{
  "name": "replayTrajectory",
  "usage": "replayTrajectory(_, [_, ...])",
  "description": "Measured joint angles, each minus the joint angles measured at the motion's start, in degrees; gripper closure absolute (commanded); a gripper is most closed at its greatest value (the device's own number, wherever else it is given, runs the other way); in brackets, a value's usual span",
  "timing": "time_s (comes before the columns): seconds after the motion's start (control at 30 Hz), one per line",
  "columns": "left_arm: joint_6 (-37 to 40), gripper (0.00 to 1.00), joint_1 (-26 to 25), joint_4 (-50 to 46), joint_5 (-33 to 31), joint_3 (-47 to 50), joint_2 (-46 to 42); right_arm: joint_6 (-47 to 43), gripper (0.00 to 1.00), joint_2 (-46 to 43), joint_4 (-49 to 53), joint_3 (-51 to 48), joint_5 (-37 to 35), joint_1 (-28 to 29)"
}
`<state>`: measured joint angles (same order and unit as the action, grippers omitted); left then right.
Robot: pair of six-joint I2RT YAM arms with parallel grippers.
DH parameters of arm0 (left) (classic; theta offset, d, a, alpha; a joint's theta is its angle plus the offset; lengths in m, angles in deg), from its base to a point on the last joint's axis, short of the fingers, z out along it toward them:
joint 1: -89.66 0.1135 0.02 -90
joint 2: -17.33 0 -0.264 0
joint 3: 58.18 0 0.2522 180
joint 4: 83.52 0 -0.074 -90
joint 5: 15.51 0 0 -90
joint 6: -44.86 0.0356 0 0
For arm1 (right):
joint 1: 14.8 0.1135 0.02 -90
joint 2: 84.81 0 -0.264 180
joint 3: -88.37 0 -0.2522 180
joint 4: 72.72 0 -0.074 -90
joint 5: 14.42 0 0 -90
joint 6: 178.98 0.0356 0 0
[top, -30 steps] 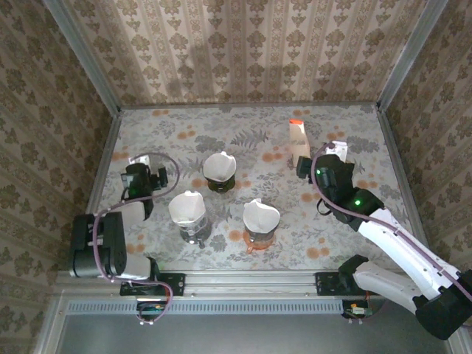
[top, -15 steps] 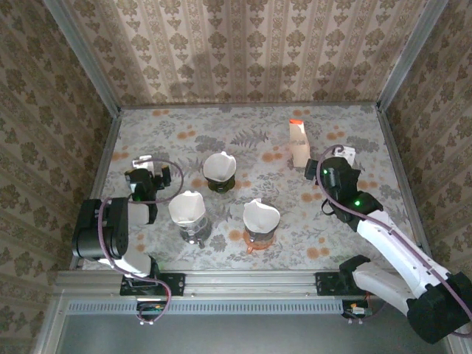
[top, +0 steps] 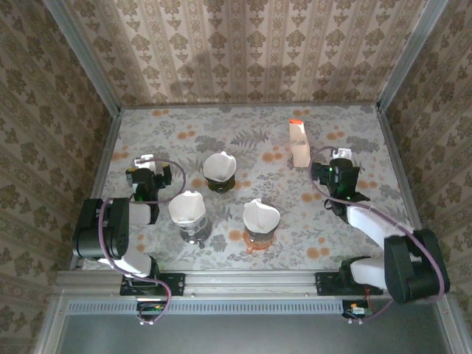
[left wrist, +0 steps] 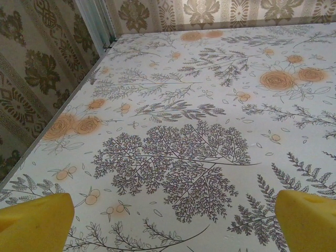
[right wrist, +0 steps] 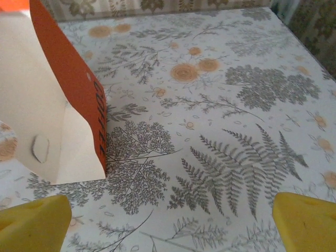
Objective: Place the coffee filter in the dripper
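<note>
Three drippers stand mid-table, each with a white coffee filter in it: a dark dripper (top: 219,171) at the back, a clear one (top: 188,214) at front left, an orange-based one (top: 259,221) at front right. A cream and orange filter box (top: 298,144) stands upright at back right and shows at the left of the right wrist view as the box (right wrist: 47,105). My left gripper (top: 144,162) is low at the table's left, open, its yellow fingertips (left wrist: 34,223) over bare cloth. Just right of the box sits my right gripper (top: 340,158), open, nothing between its fingertips (right wrist: 304,220).
The floral tablecloth (top: 251,133) covers the table inside patterned walls with metal corner posts (top: 402,55). Both arms are folded back close to their bases. Open cloth lies between the right gripper (right wrist: 168,226) and the box, and ahead of the left gripper (left wrist: 170,226).
The right arm has drawn back and folded, its gripper shifting right, away from the box. The left gripper moved slightly farther up the table. Both stayed open.
</note>
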<state>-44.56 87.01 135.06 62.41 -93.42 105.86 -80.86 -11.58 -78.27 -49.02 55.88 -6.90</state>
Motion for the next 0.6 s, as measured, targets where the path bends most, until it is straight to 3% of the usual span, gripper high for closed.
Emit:
replayTrajectory(0.23, [0.3, 0.00, 0.0, 0.0, 0.0, 0.0, 0.0, -3.7, 0.00, 12.2, -15.8, -2.6, 4.8, -4.9])
replayTrajectory(0.6, [0.5, 0.00, 0.2, 0.0, 0.8, 0.0, 0.0, -5.0, 0.00, 14.2, -27.3, -5.1, 11.8, -7.2])
